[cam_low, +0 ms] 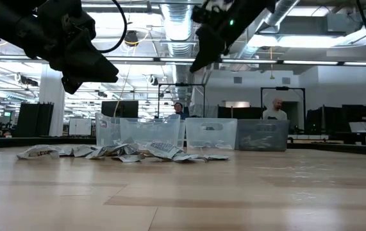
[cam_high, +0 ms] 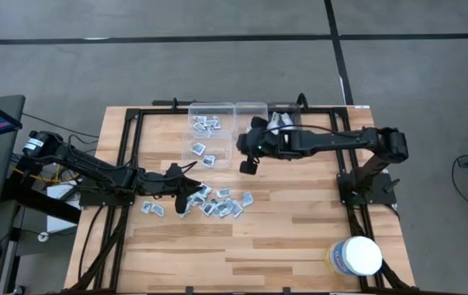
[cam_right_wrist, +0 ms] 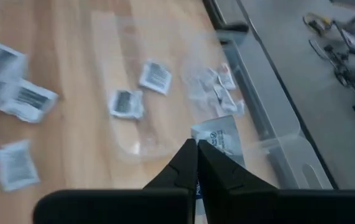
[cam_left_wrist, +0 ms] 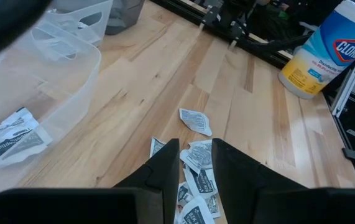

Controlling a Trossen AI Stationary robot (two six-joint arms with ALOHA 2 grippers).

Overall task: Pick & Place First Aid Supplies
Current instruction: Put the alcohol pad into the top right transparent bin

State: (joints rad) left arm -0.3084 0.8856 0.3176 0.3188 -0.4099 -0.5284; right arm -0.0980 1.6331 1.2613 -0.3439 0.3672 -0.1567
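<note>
Now: I see L gripper (cam_high: 186, 199) over W end of packet pile (cam_high: 217, 205) mid-table, fingers apart, nothing held; packets lie directly below/ahead. R gripper (cam_right_wrist: 197, 163) above clear bins (cam_high: 211, 123), fingers together, far from pile. L arm nearer, but I judge R takes next pick.

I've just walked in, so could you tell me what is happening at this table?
Two robot arms are sorting small first aid packets from a heap on the table into clear bins. The left gripper hovers open over the heap. The right gripper is shut above the bins, with a packet in it. Some packets already lie in the bins.
</note>
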